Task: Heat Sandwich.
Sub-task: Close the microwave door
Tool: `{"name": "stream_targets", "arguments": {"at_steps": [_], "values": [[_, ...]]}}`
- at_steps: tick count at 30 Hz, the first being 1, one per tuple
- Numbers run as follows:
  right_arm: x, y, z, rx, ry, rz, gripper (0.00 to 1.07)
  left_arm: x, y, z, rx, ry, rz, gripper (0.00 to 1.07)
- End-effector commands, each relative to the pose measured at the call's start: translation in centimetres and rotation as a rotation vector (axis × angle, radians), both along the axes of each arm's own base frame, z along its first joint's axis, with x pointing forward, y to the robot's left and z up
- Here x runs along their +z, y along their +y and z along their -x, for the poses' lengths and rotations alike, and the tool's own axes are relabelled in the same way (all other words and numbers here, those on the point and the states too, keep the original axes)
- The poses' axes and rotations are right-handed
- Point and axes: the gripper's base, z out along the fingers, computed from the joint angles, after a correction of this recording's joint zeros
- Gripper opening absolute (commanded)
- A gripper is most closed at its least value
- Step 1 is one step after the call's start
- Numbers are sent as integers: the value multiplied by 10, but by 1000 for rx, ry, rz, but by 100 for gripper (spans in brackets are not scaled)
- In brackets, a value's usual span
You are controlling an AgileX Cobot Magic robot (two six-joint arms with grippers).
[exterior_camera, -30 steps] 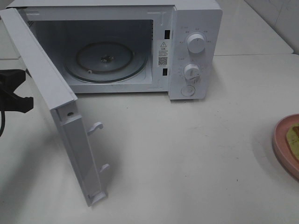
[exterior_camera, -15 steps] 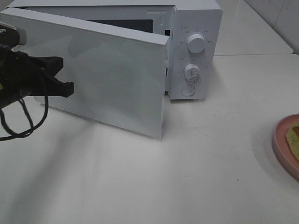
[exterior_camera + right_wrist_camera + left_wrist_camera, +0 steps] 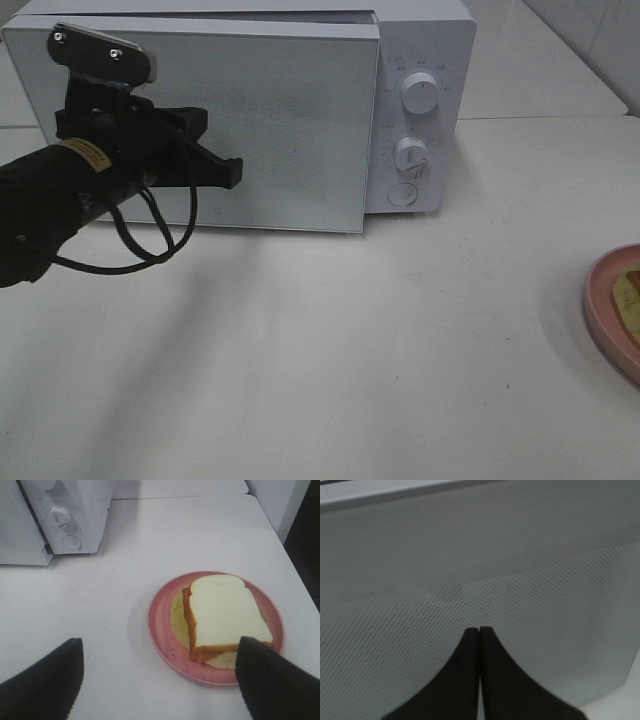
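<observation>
A white table (image 3: 400, 340) is carrying everything. A white microwave (image 3: 420, 60) is sitting on it beyond the left gripper (image 3: 232, 173). A pink plate (image 3: 162, 630) is resting below the right gripper (image 3: 160, 680).

A white microwave (image 3: 250, 110) stands at the far side of the white counter (image 3: 350, 350), its door (image 3: 280, 130) nearly shut, with a finely dotted window. On its right panel two round knobs (image 3: 419, 93) sit one above the other, and a round button (image 3: 401, 195) lies below them. A round pink plate (image 3: 165, 630) rests at the right edge of the counter, well apart from the microwave.
</observation>
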Motion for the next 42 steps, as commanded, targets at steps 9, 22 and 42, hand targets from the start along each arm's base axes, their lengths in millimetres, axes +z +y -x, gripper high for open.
{"name": "stream_targets", "arguments": {"at_steps": [9,22,42], "values": [[0,0,3,1,-36,6,76,4,-38,-23,23,5,64,0],[0,0,3,1,-36,6,76,9,-70,-58,7,33,77,0],[0,0,3,0,-36,6,76,22,-76,-62,-5,113,69,0]]}}
